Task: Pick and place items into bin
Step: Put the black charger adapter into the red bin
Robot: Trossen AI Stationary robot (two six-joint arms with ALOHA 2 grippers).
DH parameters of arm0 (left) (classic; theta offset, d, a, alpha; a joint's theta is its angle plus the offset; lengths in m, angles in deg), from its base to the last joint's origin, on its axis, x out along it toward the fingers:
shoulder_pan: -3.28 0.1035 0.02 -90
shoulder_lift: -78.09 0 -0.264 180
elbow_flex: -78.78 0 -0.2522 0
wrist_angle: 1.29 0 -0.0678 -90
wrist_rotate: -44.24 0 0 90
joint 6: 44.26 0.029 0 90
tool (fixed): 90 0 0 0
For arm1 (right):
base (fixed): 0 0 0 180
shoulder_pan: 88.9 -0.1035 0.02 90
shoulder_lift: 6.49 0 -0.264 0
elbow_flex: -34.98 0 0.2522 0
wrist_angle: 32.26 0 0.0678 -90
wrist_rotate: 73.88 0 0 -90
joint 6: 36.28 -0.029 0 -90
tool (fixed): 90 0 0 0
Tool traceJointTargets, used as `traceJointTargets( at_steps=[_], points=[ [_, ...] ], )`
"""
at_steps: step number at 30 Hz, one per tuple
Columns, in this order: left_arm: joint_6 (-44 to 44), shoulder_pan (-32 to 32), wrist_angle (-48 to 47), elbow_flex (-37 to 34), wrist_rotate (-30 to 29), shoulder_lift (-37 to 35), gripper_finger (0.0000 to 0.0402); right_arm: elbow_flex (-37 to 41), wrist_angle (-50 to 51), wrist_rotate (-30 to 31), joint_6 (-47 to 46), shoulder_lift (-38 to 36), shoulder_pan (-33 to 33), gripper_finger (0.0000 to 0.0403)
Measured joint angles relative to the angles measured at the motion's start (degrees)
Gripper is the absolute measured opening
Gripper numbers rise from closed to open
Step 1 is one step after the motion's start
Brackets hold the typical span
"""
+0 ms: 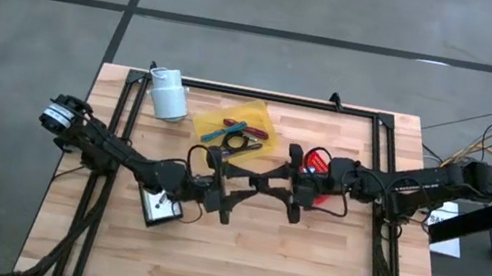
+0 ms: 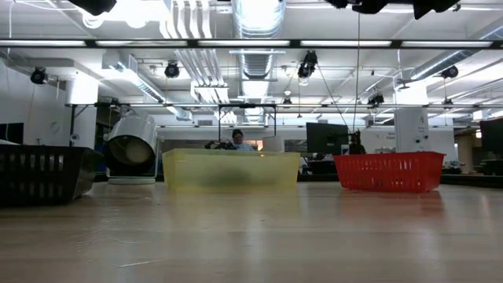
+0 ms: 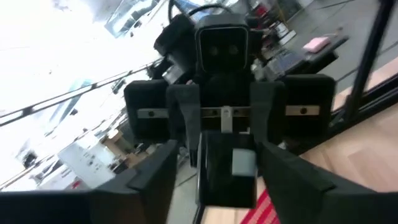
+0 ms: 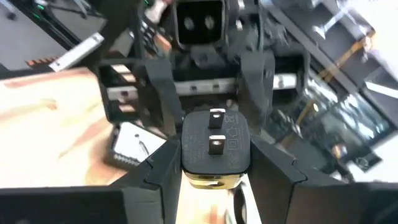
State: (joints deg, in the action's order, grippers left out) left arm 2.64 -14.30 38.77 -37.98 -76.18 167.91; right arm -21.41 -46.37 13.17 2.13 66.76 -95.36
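A small black block with two metal prongs (image 4: pixel 214 146) hangs in mid-air over the table's middle, where my two grippers meet. My right gripper (image 4: pixel 214 171) is shut on it. My left gripper (image 3: pixel 217 186) faces it from the other side, open, with its fingers on either side of the same block (image 3: pixel 227 174) and a gap showing. In the high view both grippers, left (image 1: pixel 235 190) and right (image 1: pixel 266 180), stand above bare wood. The yellow bin (image 1: pixel 233 126) at the back holds a teal pen, red pieces and a black ring. My right gripper pinches the block's two opposite side faces (image 4: pixel 186 155) between its two fingers. The fingers lie about level and come from the table's right side. The block is lifted clear of the table, and its pronged face shows in the right wrist view.
A white canister (image 1: pixel 167 94) lies at the back left beside the yellow bin (image 2: pixel 232 169). A red basket (image 1: pixel 320 161) sits under my right arm. A black basket with a white card (image 1: pixel 158 206) stands under my left arm. The table's near half is bare wood.
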Motion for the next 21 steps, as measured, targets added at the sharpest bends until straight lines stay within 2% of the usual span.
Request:
traceJointTargets(
  at_steps=[3,6,10,13,21],
  points=[
    [0.0,-0.6,-0.1,-0.1,-4.3,0.0,0.0241,0.0,1.7,2.1,-1.6,-0.5,0.1,0.0135],
    [0.0,-1.6,-0.2,-0.1,-10.4,0.0,0.0263,0.0,4.1,4.1,-3.3,-1.5,0.0,0.0135],
    [-2.2,-3.2,-0.9,-0.2,-17.0,0.0,0.0269,0.0,9.6,13.4,-6.4,-3.4,0.2,0.0135],
    [-6.0,-4.2,-4.5,-0.2,-18.1,0.0,0.027,0.1,16.0,19.0,-11.4,-5.0,1.4,0.0135],
    [-13.6,-4.5,-11.5,-0.3,-18.3,0.0,0.0271,3.7,27.2,19.7,-27.5,-8.1,8.8,0.0135]
  ],
)
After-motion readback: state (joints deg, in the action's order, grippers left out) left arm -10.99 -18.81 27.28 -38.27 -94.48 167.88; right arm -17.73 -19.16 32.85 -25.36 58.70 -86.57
